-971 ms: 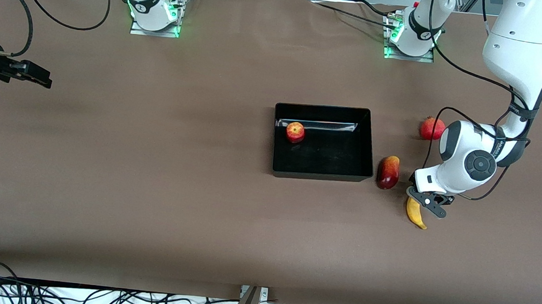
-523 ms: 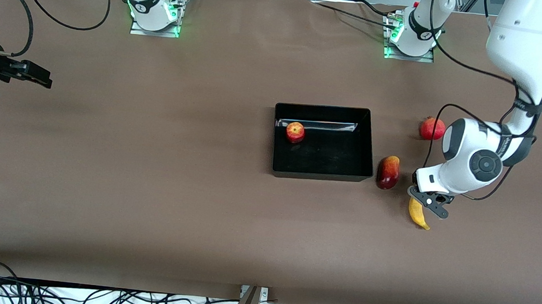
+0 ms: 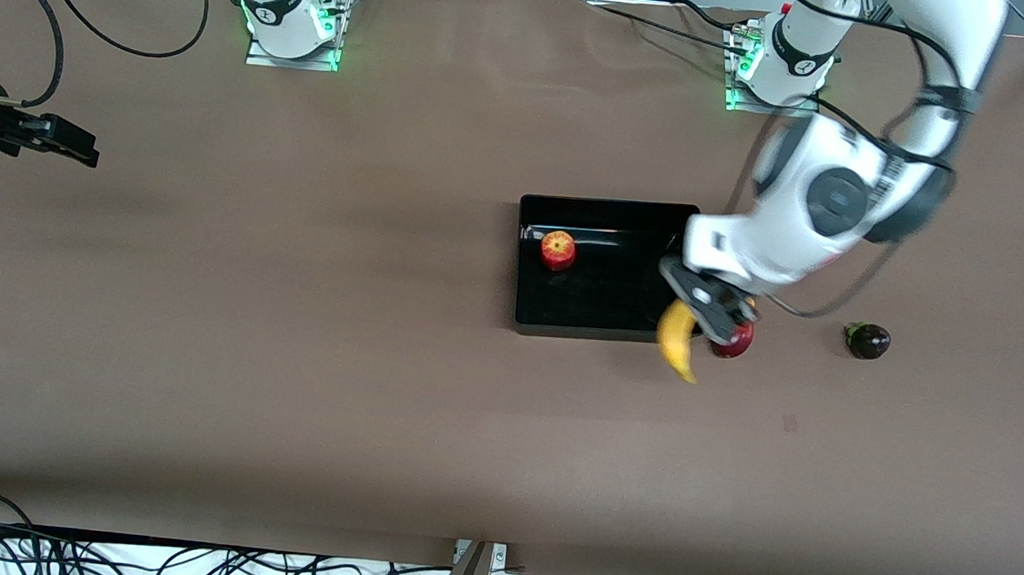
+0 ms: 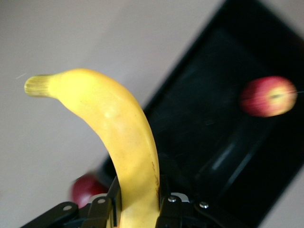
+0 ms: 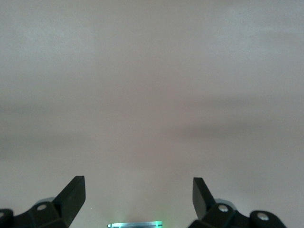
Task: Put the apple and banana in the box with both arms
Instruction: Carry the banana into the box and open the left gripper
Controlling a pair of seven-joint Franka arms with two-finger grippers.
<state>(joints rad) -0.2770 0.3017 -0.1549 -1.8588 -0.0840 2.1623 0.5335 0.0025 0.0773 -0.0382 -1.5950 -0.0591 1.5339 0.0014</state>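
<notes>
No readable text, label or number anywhere.

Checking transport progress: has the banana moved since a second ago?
Yes. The banana, held by the left gripper, left the table and now hangs over the box corner.

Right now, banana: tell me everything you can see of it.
The banana is a single curved yellow fruit with smooth, slightly glossy skin, a few faint brown marks and a greenish-yellow stub end. It is off the table, clamped at one end in the shut left gripper, its free end hanging out over the corner of the black box nearest the front camera, at the left arm's end. Only the gripper's fingers touch it. It is not yet in the box.
</notes>
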